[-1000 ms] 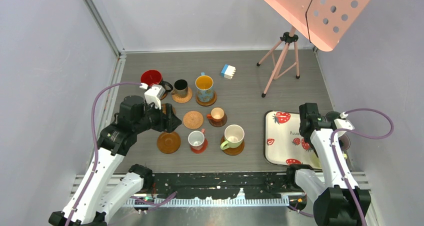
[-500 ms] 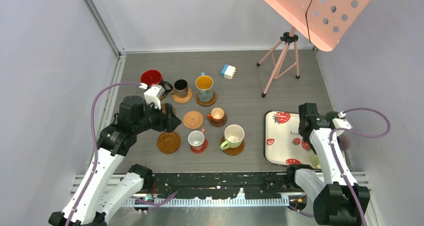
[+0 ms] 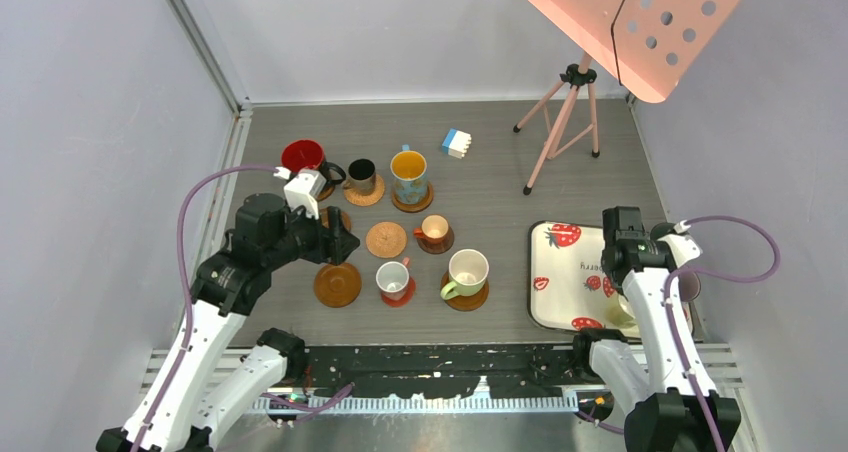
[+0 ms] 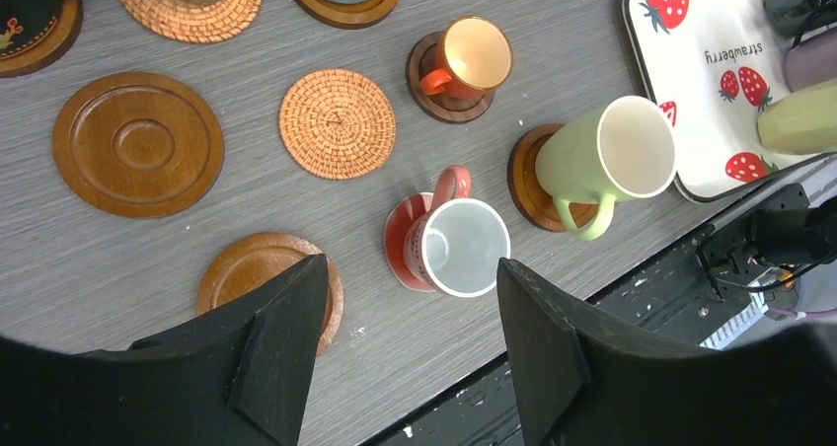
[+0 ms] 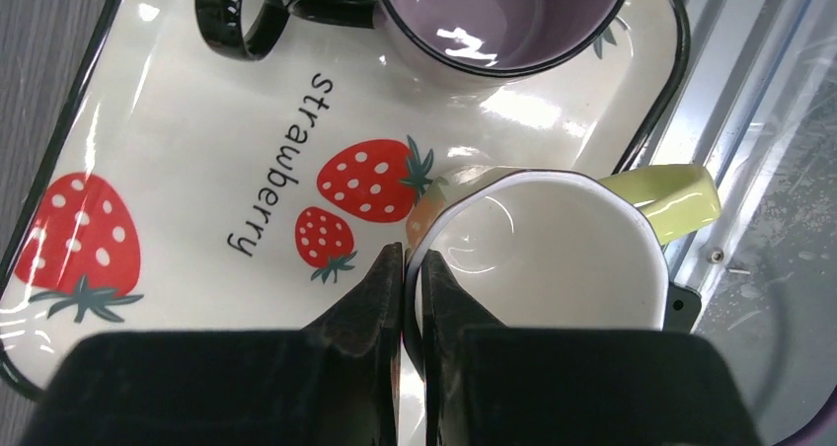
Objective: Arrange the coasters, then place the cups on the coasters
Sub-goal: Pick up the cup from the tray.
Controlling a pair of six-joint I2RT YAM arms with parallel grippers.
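My right gripper (image 5: 413, 268) is shut on the rim of a cream-inside cup (image 5: 553, 259) with a yellow-green handle. That cup stands on the strawberry tray (image 5: 197, 170), beside a purple-inside cup (image 5: 494, 12). My left gripper (image 4: 410, 268) hangs open above the table with nothing between its fingers. Below it are a red-and-white cup (image 4: 459, 249) on a red coaster (image 4: 398, 259), a green cup (image 4: 612, 155) and a small orange cup (image 4: 474, 56), each on a coaster. A woven coaster (image 4: 338, 122), a large wooden coaster (image 4: 138, 142) and a smaller brown coaster (image 4: 247, 268) lie bare.
Three more cups on coasters stand in the back row, among them a blue one with a yellow inside (image 3: 408, 172). A blue-and-white block (image 3: 457, 142) lies behind them. A pink music stand (image 3: 565, 122) rises at the back right, and the tray (image 3: 560, 272) lies near the right wall.
My right gripper has closed from wide open onto the rim of the cream-inside cup on the tray. The left arm has barely moved.
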